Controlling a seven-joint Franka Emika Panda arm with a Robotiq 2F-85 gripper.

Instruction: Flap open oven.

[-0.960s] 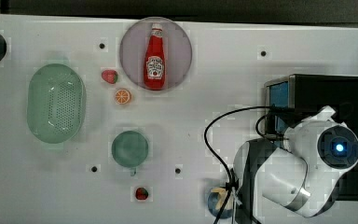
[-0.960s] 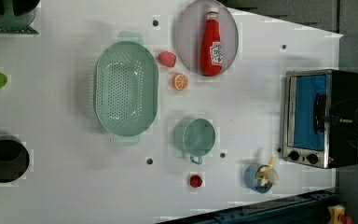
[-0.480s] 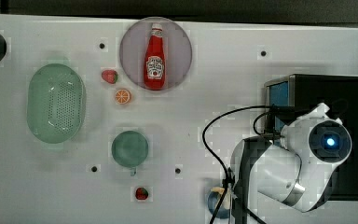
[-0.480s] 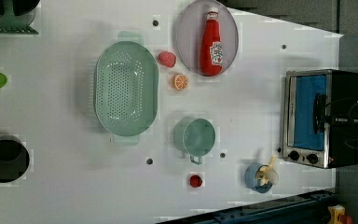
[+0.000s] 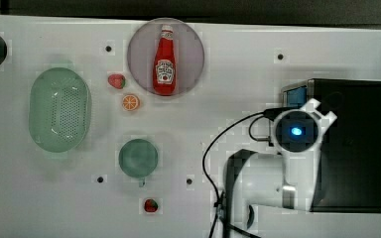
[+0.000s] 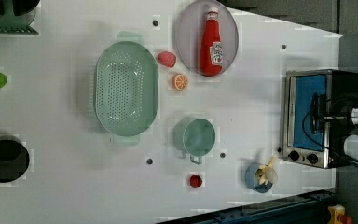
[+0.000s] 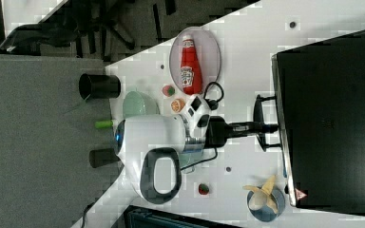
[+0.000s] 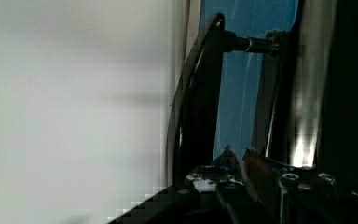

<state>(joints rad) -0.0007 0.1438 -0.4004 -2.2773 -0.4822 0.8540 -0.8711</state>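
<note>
The oven (image 5: pixel 352 148) is a black box at the top view's right, with a blue-tinted door (image 6: pixel 306 112) in a silver frame and small knobs below it. The door stands upright against the frame. Its dark bar handle (image 7: pixel 259 109) sticks out from the front on two posts. My gripper (image 7: pixel 267 127) reaches down to the middle of that bar and is shut on it. In the wrist view the handle (image 8: pixel 198 93) runs down to the gripper (image 8: pixel 237 161), with the blue glass right behind. From above, my white wrist (image 5: pixel 296 131) hides the fingers.
A blue bowl with banana (image 6: pixel 261 176) sits close to the oven's knob end. Farther off are a green cup (image 5: pixel 138 157), a green colander (image 5: pixel 59 110), a plate with a ketchup bottle (image 5: pixel 165 57), an orange slice (image 5: pixel 130 102) and two strawberries. A black cable (image 5: pixel 218 144) loops beside the arm.
My wrist has swung toward the top view's left, from over the oven's roof to over its front edge. The door looks the same as before.
</note>
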